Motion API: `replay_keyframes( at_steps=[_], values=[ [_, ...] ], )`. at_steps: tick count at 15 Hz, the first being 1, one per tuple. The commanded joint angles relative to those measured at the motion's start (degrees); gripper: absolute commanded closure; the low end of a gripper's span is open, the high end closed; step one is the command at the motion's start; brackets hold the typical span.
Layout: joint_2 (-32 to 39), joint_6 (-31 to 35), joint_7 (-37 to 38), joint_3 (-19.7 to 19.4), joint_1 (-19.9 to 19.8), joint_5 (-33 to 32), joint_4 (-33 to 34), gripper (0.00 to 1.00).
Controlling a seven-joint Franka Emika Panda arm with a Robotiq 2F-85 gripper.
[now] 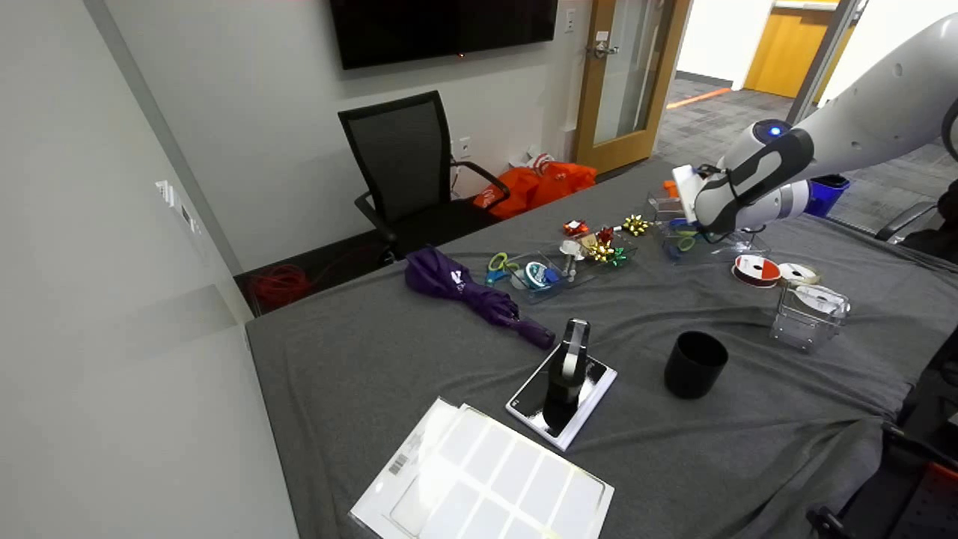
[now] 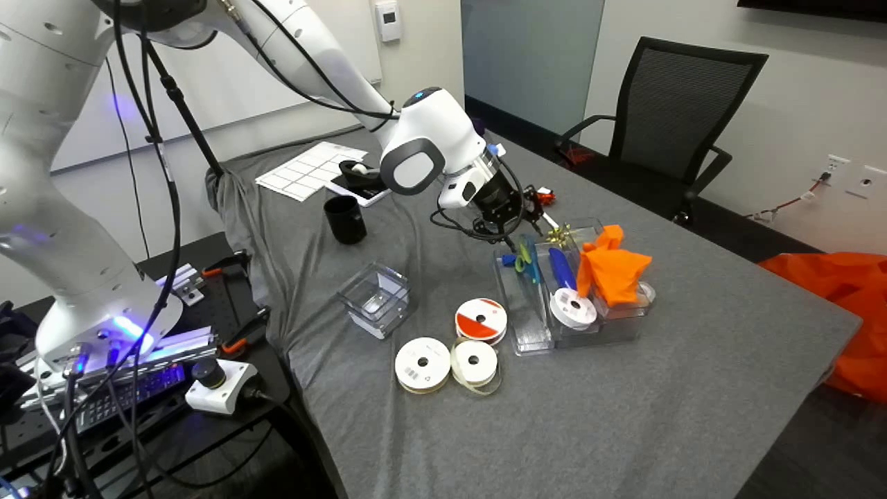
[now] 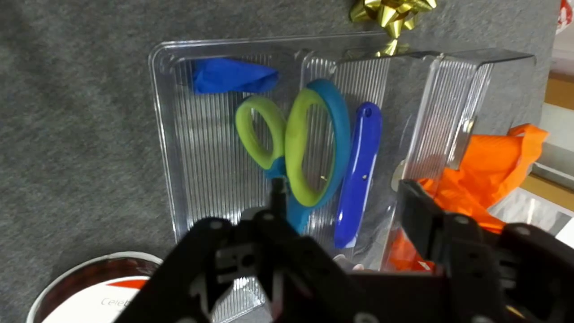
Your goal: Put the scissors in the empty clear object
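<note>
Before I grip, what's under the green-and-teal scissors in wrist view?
Ribbed clear plastic tray shows through both loops of the scissors; the end effector covers their lower end, hiding what's beneath.

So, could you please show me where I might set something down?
Bare cloth lies between the purple umbrella and label sheets, and between the clear organizer and table corner. At that organizer it is crowded, with scissors, a blue tool and the gripper.
</note>
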Motion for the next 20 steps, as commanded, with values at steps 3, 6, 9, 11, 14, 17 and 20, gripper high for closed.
replay_keyframes(
  at_steps=[3,6,9,11,14,17,20],
  values=[
    [-2.5,4.8,-6.6,3.7,-2.6,-0.5,-2.8,0.00],
    [-6.4,7.6,-13.7,7.4,-4.7,-1.1,-6.2,0.00],
    [-12.0,6.7,-21.1,12.8,-8.0,-0.6,-10.2,0.00],
    [-16.0,4.6,-25.0,15.8,-9.8,0.2,-13.0,0.00],
    [-21.0,1.5,-28.3,17.8,-10.8,1.8,-16.7,0.00],
    [-24.9,-2.5,-29.4,17.7,-10.3,2.9,-19.5,0.00],
    [-27.7,-6.4,-28.9,16.0,-9.1,2.6,-21.4,0.00]
  ],
)
